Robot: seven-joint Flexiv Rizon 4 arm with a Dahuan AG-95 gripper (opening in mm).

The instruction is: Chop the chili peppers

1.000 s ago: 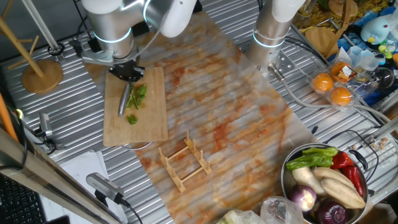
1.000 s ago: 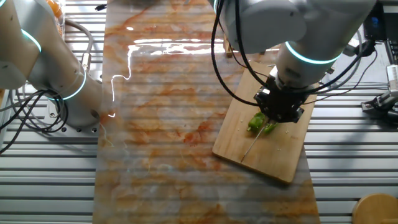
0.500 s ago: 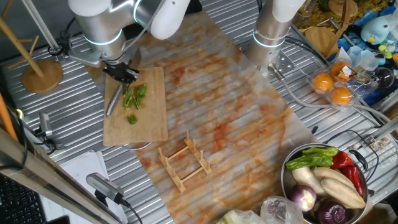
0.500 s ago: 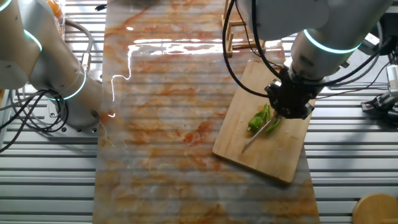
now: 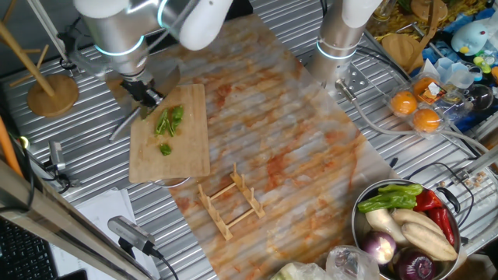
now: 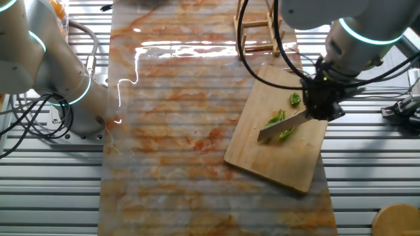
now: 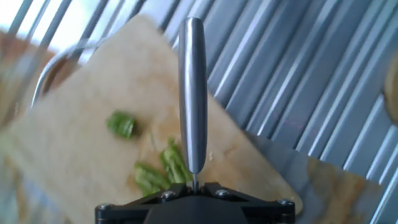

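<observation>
The claw (image 6: 324,108) is clamped on a knife (image 6: 283,126), its blade held above the wooden cutting board (image 5: 187,148). The chili peppers (image 5: 167,124) lie in several green chunks on the board, one piece (image 7: 122,124) apart from the rest.

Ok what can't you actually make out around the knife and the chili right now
- Gripper fingers: hidden by its own housing in both fixed views, cropped in hand view; grip on knife unclear.
- Chili pieces: too small to count; blurred in hand view.
- Blade edge: hand view shows only the spine.
</observation>
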